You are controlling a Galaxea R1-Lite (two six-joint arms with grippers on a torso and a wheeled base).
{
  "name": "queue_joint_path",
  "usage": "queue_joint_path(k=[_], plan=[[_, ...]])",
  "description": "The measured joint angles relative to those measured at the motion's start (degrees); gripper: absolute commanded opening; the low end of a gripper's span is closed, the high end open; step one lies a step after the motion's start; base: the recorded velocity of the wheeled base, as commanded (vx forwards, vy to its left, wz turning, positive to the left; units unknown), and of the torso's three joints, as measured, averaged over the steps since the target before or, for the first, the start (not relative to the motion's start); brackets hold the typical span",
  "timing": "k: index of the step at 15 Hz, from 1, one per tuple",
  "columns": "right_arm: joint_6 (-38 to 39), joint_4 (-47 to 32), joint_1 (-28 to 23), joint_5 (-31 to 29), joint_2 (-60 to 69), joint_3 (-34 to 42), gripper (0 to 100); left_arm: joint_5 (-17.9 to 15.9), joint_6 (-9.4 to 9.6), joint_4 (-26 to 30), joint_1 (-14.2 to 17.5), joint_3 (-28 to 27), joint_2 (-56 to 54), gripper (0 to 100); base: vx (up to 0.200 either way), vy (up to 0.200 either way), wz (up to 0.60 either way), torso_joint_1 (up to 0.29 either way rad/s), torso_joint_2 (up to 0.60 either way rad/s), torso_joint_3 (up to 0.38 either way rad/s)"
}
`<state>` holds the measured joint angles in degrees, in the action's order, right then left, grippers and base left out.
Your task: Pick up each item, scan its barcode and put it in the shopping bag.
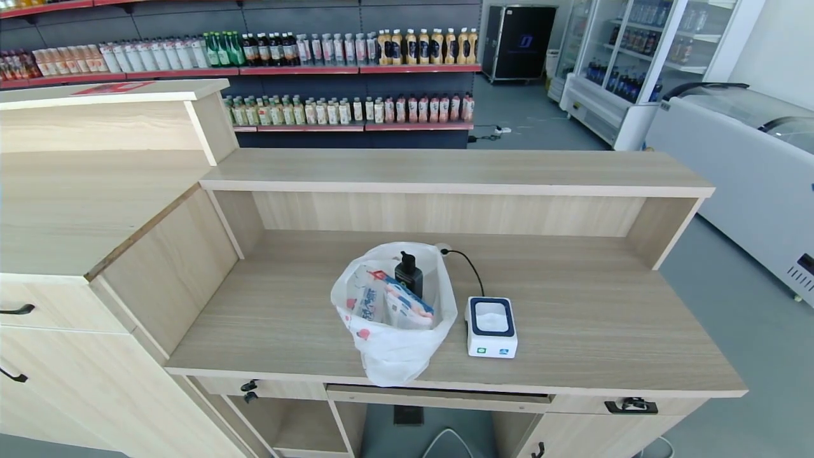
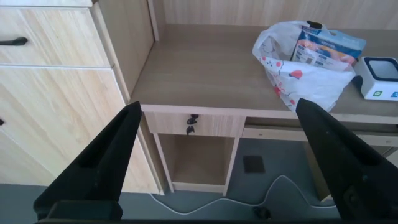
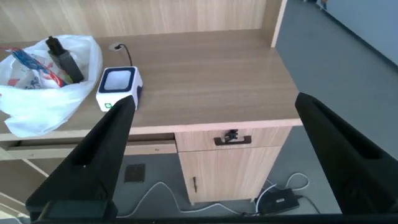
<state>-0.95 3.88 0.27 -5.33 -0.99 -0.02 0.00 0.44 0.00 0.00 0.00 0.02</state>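
A white plastic shopping bag [image 1: 394, 359] stands open-mouthed on the wooden checkout counter [image 1: 604, 318], just beside the barcode scanner [image 1: 491, 326], on the scanner's left from the robot's side. A dark pump bottle [image 1: 409, 273] stands upright in the bag's far half. Printed packets [image 1: 397, 304] lean in front of it, their tops above the rim. The bag seems to be set this near the scanner so that an item need only travel a short way from reading to drop. The scanner's glass window faces up, ready for a barcode passed over it. Its black cable [image 1: 467, 264] runs away from the robot to a hole in the counter.

With the goods bagged, the job looks done or close to it. The left gripper [image 2: 217, 104] and right gripper [image 3: 214, 98] hang on the robot's side of the scanner, higher than the counter top. Each has its fingers spread wide and carries nothing, which probably keeps them clear of the bag. Shelves of bottled drinks [image 1: 356, 48] line the wall well beyond the scanner.
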Motion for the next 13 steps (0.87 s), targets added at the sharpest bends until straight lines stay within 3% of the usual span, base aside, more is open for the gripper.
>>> queue_joint_path(k=[2, 13], plan=[[4.8, -2.8, 0.0, 0.0, 0.7, 0.0, 100, 0.0, 0.00, 0.0, 0.0, 0.0, 0.0, 100, 0.000, 0.000, 0.00, 0.000, 0.00, 0.000], [5.2, -3.3, 0.0, 0.0, 1.1, 0.0, 100, 0.0, 0.00, 0.0, 0.0, 0.0, 0.0, 100, 0.000, 0.000, 0.00, 0.000, 0.00, 0.000]])
